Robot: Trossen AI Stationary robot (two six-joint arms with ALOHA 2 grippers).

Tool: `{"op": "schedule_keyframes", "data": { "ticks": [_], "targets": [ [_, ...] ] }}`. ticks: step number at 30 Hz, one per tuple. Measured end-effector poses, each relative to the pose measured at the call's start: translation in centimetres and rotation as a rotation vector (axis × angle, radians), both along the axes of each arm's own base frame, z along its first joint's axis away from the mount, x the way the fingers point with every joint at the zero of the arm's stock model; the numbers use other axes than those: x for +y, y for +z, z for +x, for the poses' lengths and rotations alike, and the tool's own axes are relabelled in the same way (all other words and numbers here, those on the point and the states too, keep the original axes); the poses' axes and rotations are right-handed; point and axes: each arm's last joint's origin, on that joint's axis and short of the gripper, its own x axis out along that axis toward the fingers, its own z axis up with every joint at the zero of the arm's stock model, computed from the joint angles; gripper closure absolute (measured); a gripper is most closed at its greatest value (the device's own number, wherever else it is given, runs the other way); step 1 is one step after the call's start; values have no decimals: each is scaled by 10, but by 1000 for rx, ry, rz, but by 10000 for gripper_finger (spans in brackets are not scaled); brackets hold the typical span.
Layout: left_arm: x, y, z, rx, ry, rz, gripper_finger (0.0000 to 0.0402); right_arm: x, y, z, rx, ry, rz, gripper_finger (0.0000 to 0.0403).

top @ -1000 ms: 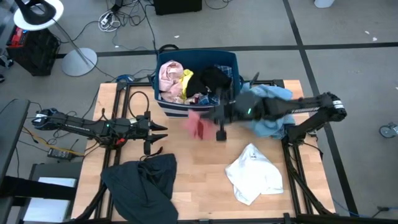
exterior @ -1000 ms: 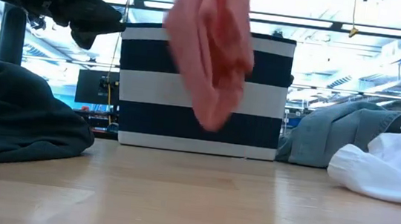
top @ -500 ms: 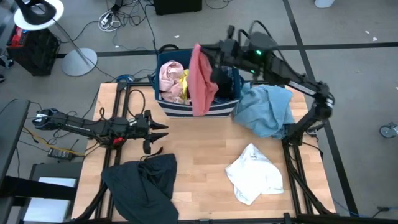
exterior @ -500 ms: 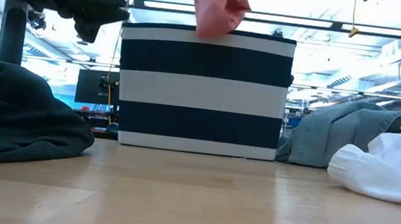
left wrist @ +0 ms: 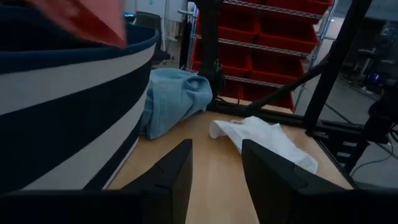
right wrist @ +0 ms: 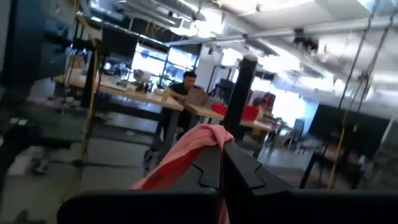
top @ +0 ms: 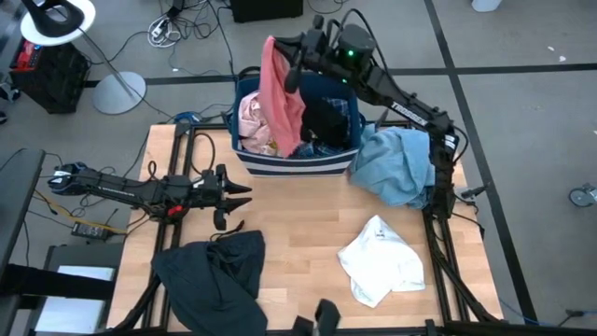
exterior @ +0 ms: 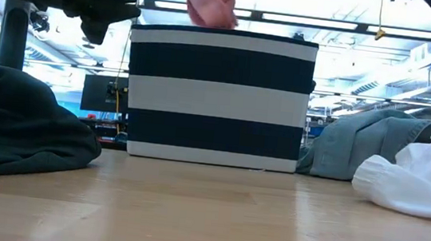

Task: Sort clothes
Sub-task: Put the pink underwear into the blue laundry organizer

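Right gripper [top: 291, 58] raised farther, pink garment [top: 280, 93] over bin [top: 297, 159]

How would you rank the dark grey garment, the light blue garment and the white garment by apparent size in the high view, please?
1. dark grey garment, largest.
2. light blue garment.
3. white garment.
The last two look close, so their order is unsure.

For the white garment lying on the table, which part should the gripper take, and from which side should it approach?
Probably the raised, bunched fold near the middle of the white garment, approached from straight above. It lies crumpled and low on the wooden table with nothing on top of it, and its thin edges lie flat against the table, so they give little to pinch.
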Motion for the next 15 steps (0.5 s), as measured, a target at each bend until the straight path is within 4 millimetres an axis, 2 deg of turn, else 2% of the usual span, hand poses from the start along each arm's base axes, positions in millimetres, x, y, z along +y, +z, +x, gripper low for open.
{"op": "schedule_keyframes", "data": {
  "ticks": [4, 10, 15],
  "targets": [
    [0, 0, 0, 3, 2, -1, 257, -9, -12, 2, 71, 23, 124, 401],
    [2, -4, 0, 37, 57, 16, 257, -9, -48, 0, 389, 9, 314, 397],
    [3, -5, -1, 59, 102, 58, 257, -5, -72, -3, 584, 17, 419, 373]
  ]
}}
